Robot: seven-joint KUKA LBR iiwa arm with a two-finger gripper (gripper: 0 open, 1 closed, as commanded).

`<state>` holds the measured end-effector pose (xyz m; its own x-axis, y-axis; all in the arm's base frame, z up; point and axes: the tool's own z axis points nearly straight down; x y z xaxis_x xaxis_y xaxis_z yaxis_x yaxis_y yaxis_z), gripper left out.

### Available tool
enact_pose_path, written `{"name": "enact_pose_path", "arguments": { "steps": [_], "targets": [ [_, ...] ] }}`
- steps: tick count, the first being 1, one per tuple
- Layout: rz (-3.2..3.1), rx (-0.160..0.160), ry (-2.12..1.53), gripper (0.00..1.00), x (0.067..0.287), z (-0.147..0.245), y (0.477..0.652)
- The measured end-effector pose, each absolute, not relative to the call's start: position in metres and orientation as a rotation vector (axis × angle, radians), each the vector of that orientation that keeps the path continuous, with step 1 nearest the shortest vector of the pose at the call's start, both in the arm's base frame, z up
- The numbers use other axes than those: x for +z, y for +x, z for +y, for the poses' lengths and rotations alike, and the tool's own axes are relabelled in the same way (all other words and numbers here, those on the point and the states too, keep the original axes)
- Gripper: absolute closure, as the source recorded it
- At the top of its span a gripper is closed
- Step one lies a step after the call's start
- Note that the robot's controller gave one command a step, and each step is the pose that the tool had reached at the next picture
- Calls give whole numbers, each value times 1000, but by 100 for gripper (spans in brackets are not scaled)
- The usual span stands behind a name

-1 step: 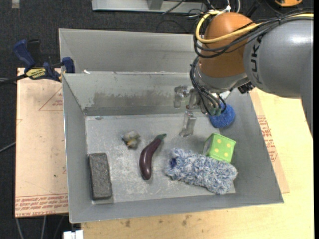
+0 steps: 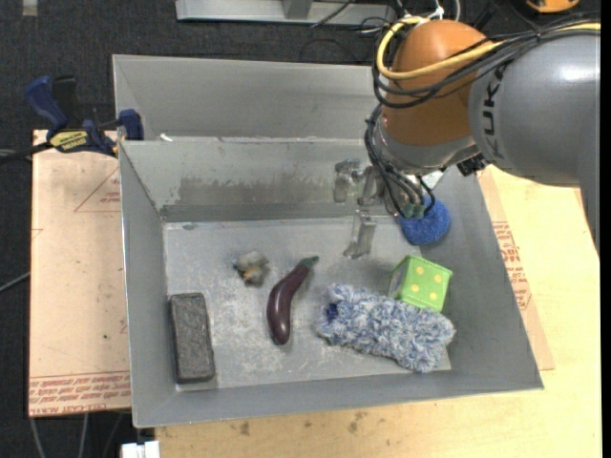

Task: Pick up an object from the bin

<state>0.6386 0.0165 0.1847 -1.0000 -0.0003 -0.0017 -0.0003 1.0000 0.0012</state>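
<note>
Overhead view of the grey metal bin (image 2: 239,170). The arm (image 2: 549,103), with its orange wrist cover (image 2: 434,79), enters from the right. The gripper (image 2: 359,248) hangs low over bare floor near the back wall; whether it is spread or pressed together cannot be told, and nothing is seen in its grasp. A blue fuzzy ball (image 2: 427,223) lies just beside it to the right, partly under the wrist. A green die (image 2: 421,284) sits near the front right, touching a blue-white shaggy cloth (image 2: 387,327). A purple eggplant (image 2: 285,303) lies at centre front, a small brownish lump (image 2: 251,268) to its left, and a grey block (image 2: 191,337) in the front left corner.
</note>
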Motion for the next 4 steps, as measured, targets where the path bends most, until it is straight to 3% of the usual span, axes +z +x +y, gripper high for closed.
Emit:
{"name": "enact_pose_path", "arguments": {
  "steps": [1,2,3,4],
  "targets": [
    [3133,2,-85,0,137,0,613],
    [3135,1,-111,0,87,-27,610],
    [3128,5,-283,0,71,-81,582],
    [3136,-2,-154,0,86,-98,556]
  ]
}}
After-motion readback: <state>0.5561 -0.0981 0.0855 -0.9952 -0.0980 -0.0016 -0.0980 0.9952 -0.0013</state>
